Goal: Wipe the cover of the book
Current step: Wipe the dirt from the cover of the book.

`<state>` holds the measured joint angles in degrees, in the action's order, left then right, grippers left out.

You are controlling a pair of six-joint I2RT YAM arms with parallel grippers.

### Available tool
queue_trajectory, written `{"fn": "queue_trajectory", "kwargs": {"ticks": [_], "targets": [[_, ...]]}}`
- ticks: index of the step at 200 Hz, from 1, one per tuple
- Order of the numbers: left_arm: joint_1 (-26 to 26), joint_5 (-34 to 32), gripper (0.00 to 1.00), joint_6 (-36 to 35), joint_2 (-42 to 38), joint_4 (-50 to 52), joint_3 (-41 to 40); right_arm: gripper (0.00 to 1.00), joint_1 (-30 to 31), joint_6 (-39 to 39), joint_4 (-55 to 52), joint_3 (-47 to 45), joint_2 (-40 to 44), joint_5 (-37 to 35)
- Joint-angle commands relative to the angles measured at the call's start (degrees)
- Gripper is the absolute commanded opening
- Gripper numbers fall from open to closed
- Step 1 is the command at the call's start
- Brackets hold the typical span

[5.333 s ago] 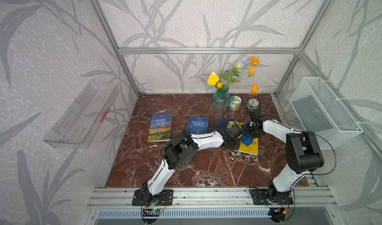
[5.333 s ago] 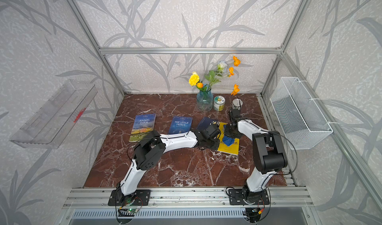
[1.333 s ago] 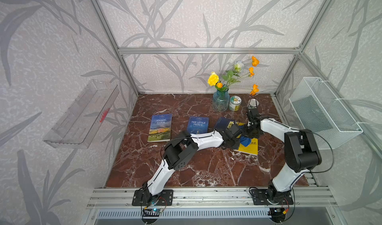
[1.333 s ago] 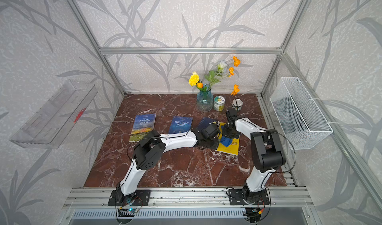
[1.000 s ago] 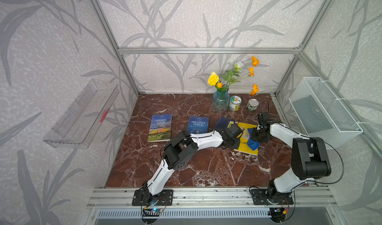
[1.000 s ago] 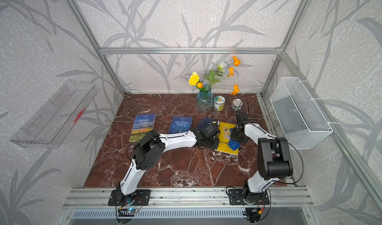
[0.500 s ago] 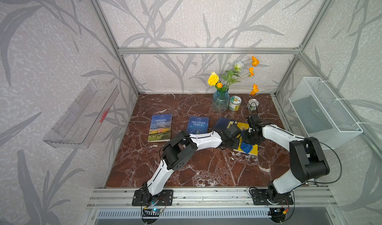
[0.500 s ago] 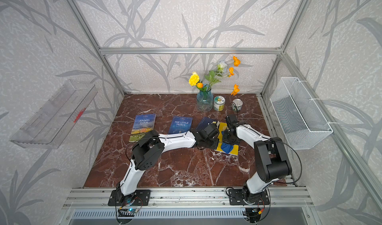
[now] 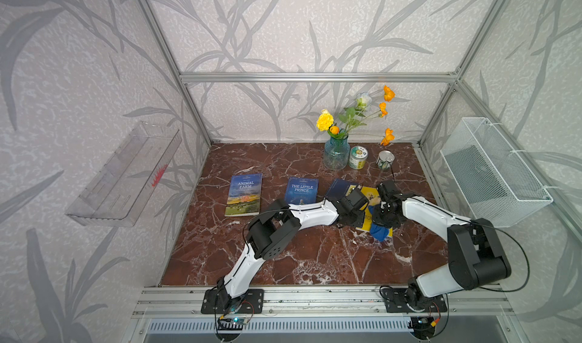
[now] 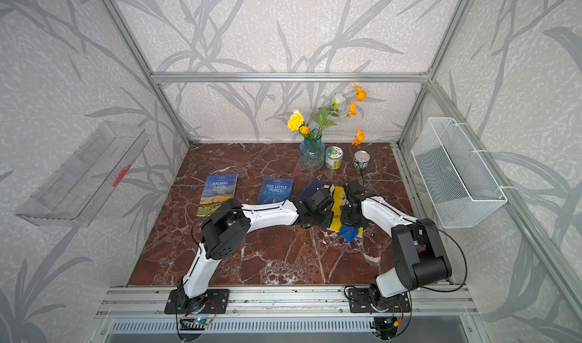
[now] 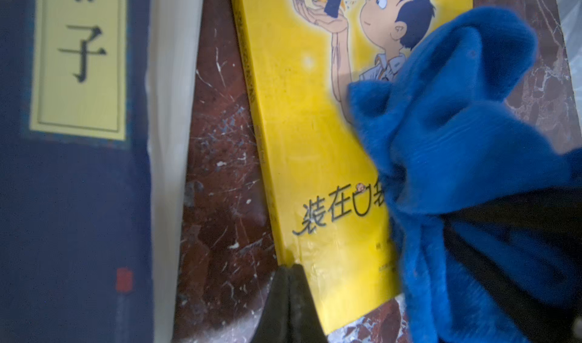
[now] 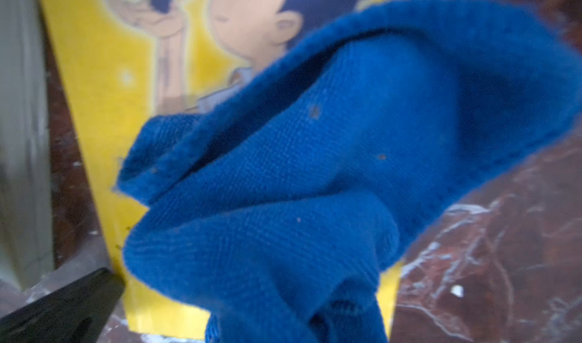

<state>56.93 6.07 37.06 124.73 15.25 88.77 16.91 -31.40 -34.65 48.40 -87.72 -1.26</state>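
Yellow book (image 11: pixel 299 136) lies beneath blue cloth (image 11: pixel 456 136); right tool (image 9: pixel 385 218) clamps cloth.

The left arm (image 9: pixel 310 213) and right arm (image 9: pixel 431 215) had white links, black joint housings and black base plates (image 9: pixel 233 300). Small holes dotted the left elbow (image 9: pixel 274 249), and thin black cables (image 9: pixel 521 262) looped beside each arm.

Flower vase (image 9: pixel 336 157), labelled tin (image 9: pixel 358 157) just beside it, open tin (image 9: pixel 385 160) near, Animal Farm book (image 9: pixel 244 194) well apart from the vase
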Motion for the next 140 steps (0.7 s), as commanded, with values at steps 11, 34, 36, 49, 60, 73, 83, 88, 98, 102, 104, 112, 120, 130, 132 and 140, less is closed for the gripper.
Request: {"fn": "queue_trajectory", "kwargs": {"ticks": [11, 34, 36, 49, 60, 73, 83, 88, 98, 102, 104, 112, 120, 130, 132, 140], "targets": [[-0.1, 0.0, 0.03, -0.1, 1.0, 4.4, -0.8, 0.04, 4.2, -4.8, 0.1, -1.3, -7.7, 7.9], [-0.1, -0.1, 0.03, -0.2, 0.9, 4.4, -0.8, 0.04, 2.1, -3.3, 0.3, -1.3, -9.3, 9.7], [-0.1, -0.1, 0.03, -0.2, 0.9, 4.4, -0.8, 0.04, 1.7, -3.2, 0.6, -1.4, -9.1, 10.3], [-0.1, -0.2, 0.03, -0.2, 0.9, 4.4, -0.8, 0.04, -0.7, -3.1, 1.9, -3.0, -7.7, 13.3], [-0.1, -0.1, 0.03, -0.2, 1.0, 4.4, -0.8, 0.04, -1.9, -2.7, 1.4, -3.4, -6.2, 13.2], [-0.1, 0.0, 0.03, -0.1, 1.0, 4.3, -0.8, 0.05, -2.3, -1.5, -2.6, -2.3, -4.6, 7.4], [-0.1, 0.1, 0.02, -0.1, 0.9, 4.3, -0.8, 0.05, -3.2, 0.0, -4.9, -2.0, -3.7, 4.4], [-0.1, 0.0, 0.02, -0.2, 1.0, 4.4, -0.8, 0.05, -4.0, 0.6, -5.5, -2.2, -3.2, 3.7], [-0.1, -0.1, 0.02, -0.2, 0.9, 4.4, -0.8, 0.05, -5.7, 1.6, -5.9, -3.2, -2.1, 3.4], [-0.1, -0.1, 0.02, -0.2, 0.8, 4.4, -0.8, 0.05, -6.3, 1.9, -5.8, -3.7, -1.7, 3.3], [-0.1, 0.0, 0.02, -0.2, 0.9, 4.4, -0.7, 0.05, -6.7, 2.0, -5.6, -3.9, -1.5, 3.3], [-0.1, -0.2, 0.02, -0.3, 0.9, 4.4, -0.8, 0.05, -7.9, 2.3, -5.3, -4.7, -0.8, 3.2], [-0.1, -0.3, 0.02, -0.3, 0.9, 4.4, -0.8, 0.05, -8.7, 2.5, -4.8, -4.9, -0.6, 3.3], [-0.1, -0.3, 0.02, -0.3, 0.9, 4.5, -0.7, 0.05, -9.4, 2.9, -4.6, -4.1, -1.3, 3.3], [-0.1, -0.3, 0.02, -0.3, 0.9, 4.5, -0.8, 0.05, -9.4, 3.0, -4.5, -3.7, -1.5, 3.2], [-0.1, -0.4, 0.02, -0.4, 0.9, 4.5, -0.8, 0.05, -9.9, 3.3, -4.7, -2.2, -2.7, 3.0]]}}
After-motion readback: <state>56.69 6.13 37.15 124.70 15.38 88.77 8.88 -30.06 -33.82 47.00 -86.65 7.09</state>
